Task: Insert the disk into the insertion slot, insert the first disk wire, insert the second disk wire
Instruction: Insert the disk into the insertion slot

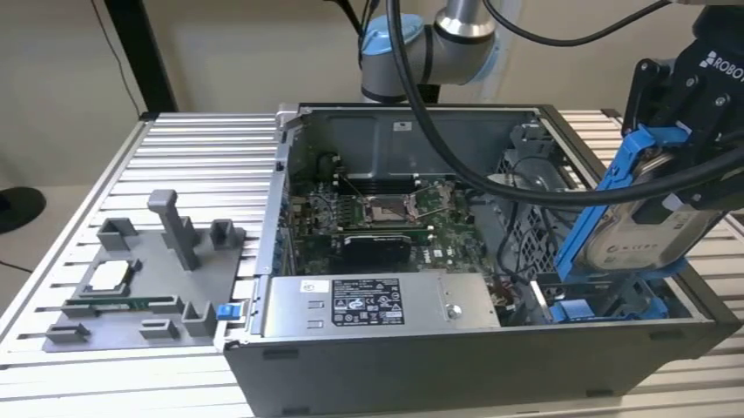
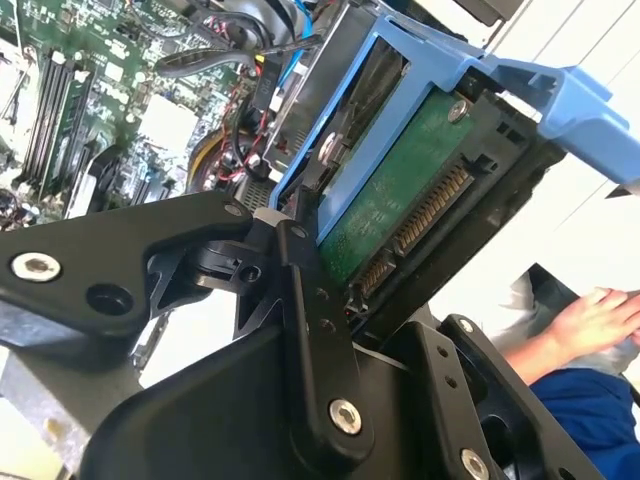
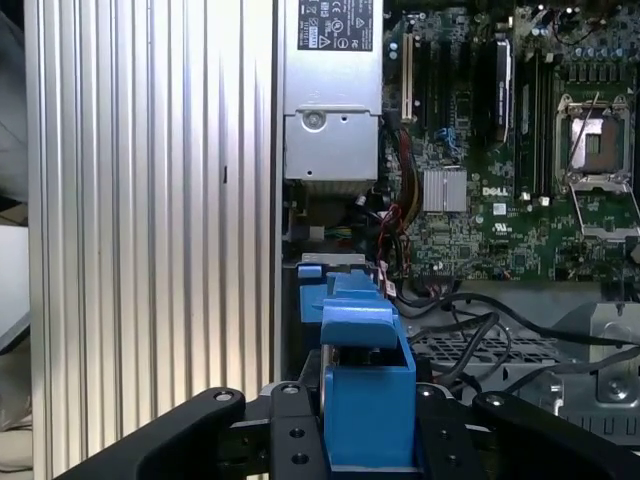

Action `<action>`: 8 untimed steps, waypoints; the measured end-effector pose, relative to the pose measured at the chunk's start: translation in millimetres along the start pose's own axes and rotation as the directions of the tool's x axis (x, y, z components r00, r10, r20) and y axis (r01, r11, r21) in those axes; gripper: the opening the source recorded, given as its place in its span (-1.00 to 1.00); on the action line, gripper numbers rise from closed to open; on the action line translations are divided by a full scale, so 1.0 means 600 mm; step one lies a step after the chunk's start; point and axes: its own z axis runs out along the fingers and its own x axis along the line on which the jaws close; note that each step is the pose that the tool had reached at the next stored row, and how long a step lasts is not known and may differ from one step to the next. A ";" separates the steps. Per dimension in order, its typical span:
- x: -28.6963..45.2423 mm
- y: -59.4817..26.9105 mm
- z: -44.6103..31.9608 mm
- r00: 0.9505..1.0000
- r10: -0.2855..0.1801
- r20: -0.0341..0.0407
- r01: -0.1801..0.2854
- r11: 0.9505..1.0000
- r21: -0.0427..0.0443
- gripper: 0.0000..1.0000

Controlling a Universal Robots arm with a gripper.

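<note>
My gripper (image 1: pixel 672 152) is shut on the disk (image 1: pixel 646 232), a silver-grey drive with a white label in a bright blue carrier (image 1: pixel 591 202). The disk hangs steeply tilted, almost on edge, over the exterior view's right end of the open computer case. Its lower end sits just above the insertion slot (image 1: pixel 607 308), a bay with blue rails in the dark cage. In the second wrist view the disk's green circuit board and connector (image 2: pixel 405 205) face the camera, with a black finger (image 2: pixel 305 300) against the carrier's edge. In the first wrist view the blue carrier (image 3: pixel 366 372) stands between the fingers.
A grey power supply box (image 1: pixel 375 305) lies along the case's front, with the motherboard (image 1: pixel 384 218) behind it. Thick black cables (image 1: pixel 500 183) cross over the case toward the gripper. A grey parts fixture (image 1: pixel 139 279) sits on the ribbed table. A person's hand (image 2: pixel 595 320) is nearby.
</note>
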 end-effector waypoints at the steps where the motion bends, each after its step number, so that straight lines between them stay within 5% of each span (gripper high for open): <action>1: 0.000 0.000 0.000 1.000 0.000 0.000 0.000 1.000 0.000 -1.00; 8: 0.000 0.000 0.003 1.000 0.000 0.000 0.000 1.000 0.000 -1.00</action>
